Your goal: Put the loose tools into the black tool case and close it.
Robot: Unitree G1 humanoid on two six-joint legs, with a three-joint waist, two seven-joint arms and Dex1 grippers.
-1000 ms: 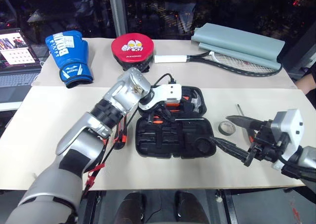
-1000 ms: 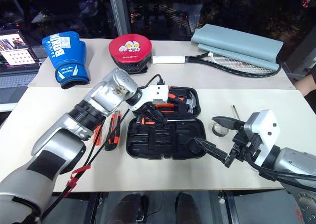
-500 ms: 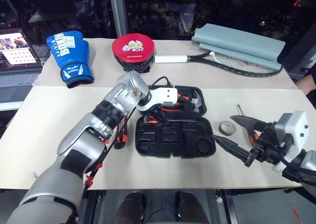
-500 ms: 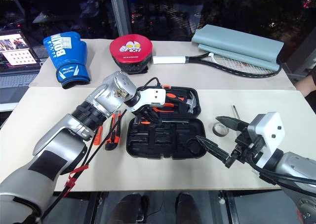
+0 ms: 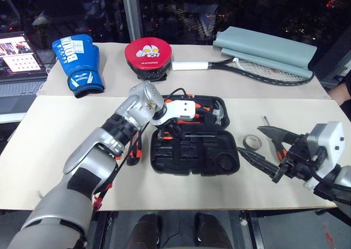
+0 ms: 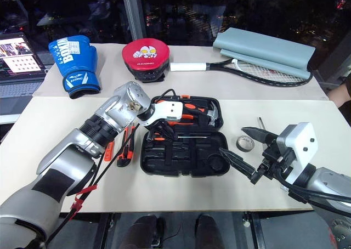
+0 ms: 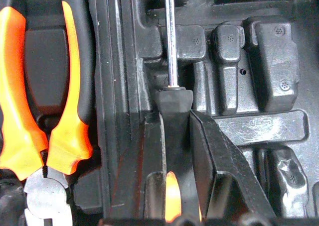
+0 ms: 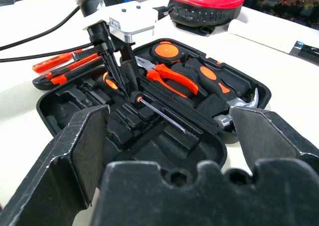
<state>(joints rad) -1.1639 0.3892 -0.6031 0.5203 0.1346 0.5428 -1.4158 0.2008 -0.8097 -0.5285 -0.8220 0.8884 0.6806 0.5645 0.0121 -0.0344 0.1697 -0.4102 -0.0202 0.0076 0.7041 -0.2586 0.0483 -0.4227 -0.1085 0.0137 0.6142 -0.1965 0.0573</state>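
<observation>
The black tool case [image 5: 194,157] lies open in the middle of the table. My left gripper [image 7: 174,116] reaches down into it, its fingers [image 8: 107,61] slightly parted on either side of an orange-and-black screwdriver [image 7: 171,37] that lies in a recess. Orange pliers [image 7: 40,86] and a hammer [image 5: 222,114] sit in the lid half. Two utility knives lie on the table left of the case. The small tape roll [image 6: 244,143] lies to its right, beside my open right gripper [image 6: 231,140]. A slim screwdriver shaft [image 5: 265,120] shows behind it.
On the back table lie a blue boxing glove [image 5: 77,62], a red punch pad [image 5: 148,54], a racket [image 5: 258,68] and a folded grey mat [image 5: 269,46]. A laptop [image 5: 19,57] stands at the far left. A black cable runs along my left arm.
My left gripper's fingers have parted from the screwdriver handle, which now rests in the case. My left arm has moved down a little.
</observation>
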